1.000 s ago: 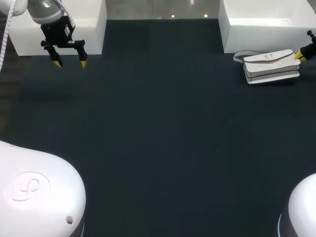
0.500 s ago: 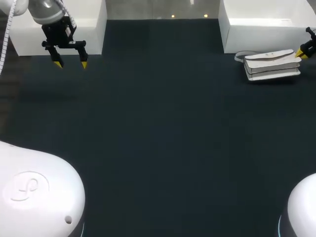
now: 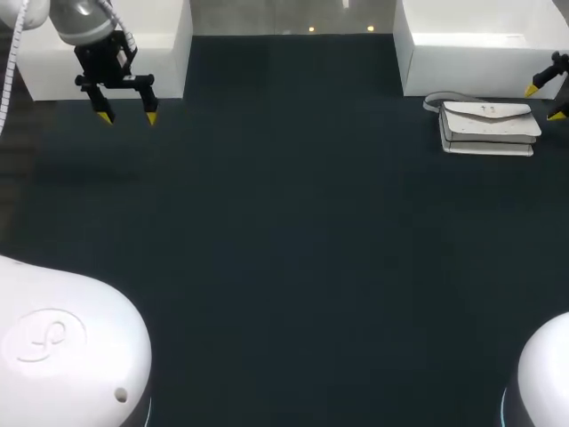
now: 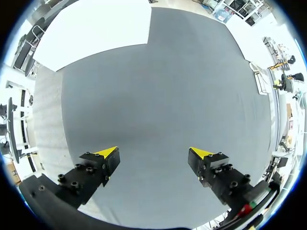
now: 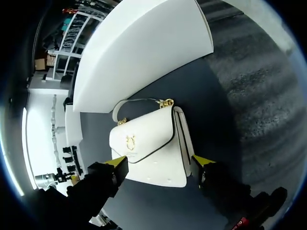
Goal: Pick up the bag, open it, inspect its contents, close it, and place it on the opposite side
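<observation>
Head view, right gripper partly cut off, spread beside bag, left gripper spread

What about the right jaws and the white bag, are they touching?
Apart. The head view shows dark table between the white bag and the right gripper, its jaws open.

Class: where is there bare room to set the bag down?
Bare: the dark mat across its whole middle, between left end effector and bag. Crowded: the far right corner, with bag, white box and right end effector.
</observation>
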Available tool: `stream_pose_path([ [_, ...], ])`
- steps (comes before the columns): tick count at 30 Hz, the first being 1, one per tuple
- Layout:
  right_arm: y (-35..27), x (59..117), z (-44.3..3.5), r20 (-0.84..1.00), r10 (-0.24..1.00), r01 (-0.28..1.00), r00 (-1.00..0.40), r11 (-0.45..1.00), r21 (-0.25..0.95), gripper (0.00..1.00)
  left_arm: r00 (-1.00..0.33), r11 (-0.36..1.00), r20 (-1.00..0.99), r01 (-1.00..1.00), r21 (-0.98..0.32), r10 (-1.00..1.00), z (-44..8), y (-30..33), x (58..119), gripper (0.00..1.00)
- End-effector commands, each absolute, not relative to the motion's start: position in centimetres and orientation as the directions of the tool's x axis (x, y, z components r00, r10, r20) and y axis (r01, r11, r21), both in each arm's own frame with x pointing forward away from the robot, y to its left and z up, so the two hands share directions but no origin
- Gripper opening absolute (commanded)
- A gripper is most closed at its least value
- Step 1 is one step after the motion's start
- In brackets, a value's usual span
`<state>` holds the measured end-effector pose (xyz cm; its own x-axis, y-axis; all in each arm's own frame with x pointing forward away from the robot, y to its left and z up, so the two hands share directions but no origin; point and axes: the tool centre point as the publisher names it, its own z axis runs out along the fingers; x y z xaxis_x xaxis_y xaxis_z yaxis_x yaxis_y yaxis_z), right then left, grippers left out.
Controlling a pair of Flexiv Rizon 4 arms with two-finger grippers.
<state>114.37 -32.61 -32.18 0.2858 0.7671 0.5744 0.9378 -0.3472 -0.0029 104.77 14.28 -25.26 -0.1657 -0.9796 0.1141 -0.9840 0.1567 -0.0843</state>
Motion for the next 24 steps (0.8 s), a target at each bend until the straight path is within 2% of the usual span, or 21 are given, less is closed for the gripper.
stream_pose_path([
  [1, -32.12, 113.95, -32.5, 0.571, 0.771, 0.952, 0.281, -0.297, -0.068, 1.0, -0.168, 0.158, 0.116, -0.984, -0.086, -0.979, -25.31, 14.35, 104.75, 1.0],
  [24, -31.44, 113.64, -33.26, 0.607, 0.735, 0.948, 0.303, -0.297, -0.114, 1.0, -0.167, 0.158, 0.118, -0.984, -0.08, -0.979, -25.28, 14.5, 104.82, 1.0],
])
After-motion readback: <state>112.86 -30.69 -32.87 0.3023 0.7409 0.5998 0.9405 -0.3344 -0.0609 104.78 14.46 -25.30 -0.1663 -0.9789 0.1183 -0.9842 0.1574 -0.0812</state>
